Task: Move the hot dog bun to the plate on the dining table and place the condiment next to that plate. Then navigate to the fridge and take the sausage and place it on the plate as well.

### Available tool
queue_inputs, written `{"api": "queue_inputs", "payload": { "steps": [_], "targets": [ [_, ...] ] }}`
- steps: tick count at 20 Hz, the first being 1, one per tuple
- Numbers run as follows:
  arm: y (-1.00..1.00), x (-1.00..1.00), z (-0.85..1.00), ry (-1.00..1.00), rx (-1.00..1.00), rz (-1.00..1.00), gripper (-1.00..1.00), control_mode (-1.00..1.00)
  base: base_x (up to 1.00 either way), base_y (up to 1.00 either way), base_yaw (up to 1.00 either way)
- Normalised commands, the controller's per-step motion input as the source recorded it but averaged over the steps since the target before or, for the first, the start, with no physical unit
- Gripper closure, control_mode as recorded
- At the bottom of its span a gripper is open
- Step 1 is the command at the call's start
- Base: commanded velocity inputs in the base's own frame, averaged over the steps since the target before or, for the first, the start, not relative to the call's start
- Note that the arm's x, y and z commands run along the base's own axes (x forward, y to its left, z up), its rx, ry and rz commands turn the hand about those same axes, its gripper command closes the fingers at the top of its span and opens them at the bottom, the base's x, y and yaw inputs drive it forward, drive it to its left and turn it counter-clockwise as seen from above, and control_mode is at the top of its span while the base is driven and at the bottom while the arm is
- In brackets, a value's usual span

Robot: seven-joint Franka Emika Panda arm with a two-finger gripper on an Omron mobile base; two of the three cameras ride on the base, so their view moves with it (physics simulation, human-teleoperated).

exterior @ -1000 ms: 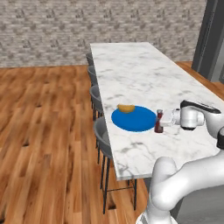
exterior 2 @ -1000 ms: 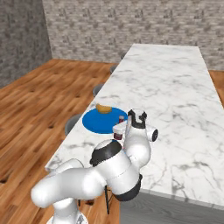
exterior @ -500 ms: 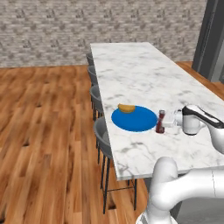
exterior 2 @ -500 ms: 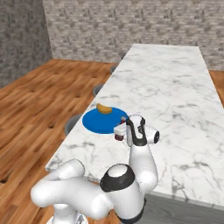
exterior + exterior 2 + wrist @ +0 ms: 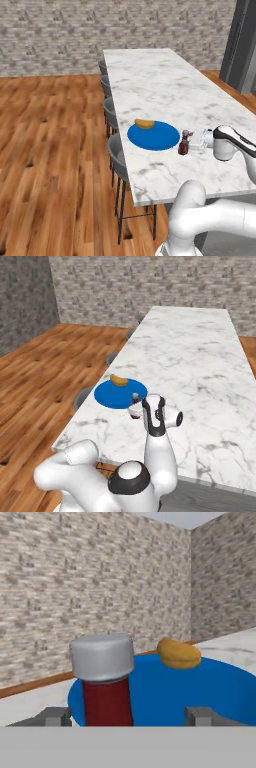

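Dining table (image 5: 165, 80): long white grey-veined marble top, running away from the robot toward a grey brick wall (image 5: 100, 30). Wood plank floor (image 5: 45, 150) on the table's left side, grey round stools (image 5: 116, 152) tucked along that long edge. Dark grey tall panel (image 5: 242, 45) at far right of the left base view.

Blue plate (image 5: 153, 135) sits near the table's left long edge, toward the near end. Hot dog bun (image 5: 144, 123) lies on the plate at its far-left rim. Condiment (image 5: 184, 143), dark red bottle with pale cap, stands upright on the marble just beside the plate's right rim.

Gripper (image 5: 192, 144) is low over the table, right at the bottle. In the hand view the finger tips (image 5: 52, 716) stand apart, either side of the bottle, not clamped on it.
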Motion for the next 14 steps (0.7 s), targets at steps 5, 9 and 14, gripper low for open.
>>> {"api": "queue_inputs", "payload": {
  "steps": [5,9,14],
  "targets": [
    [0.01,0.0,0.21,-0.01,0.0,0.0,-1.0,-1.0,0.0,0.0,0.0],
    [0.0,0.0,0.53,-0.03,0.0,0.0,-1.0,-1.0,0.0,0.0,0.0],
    [0.0,-0.37,0.94,-0.06,0.06,0.0,-1.0,-1.0,0.0,0.0,0.0]
  ]
}}
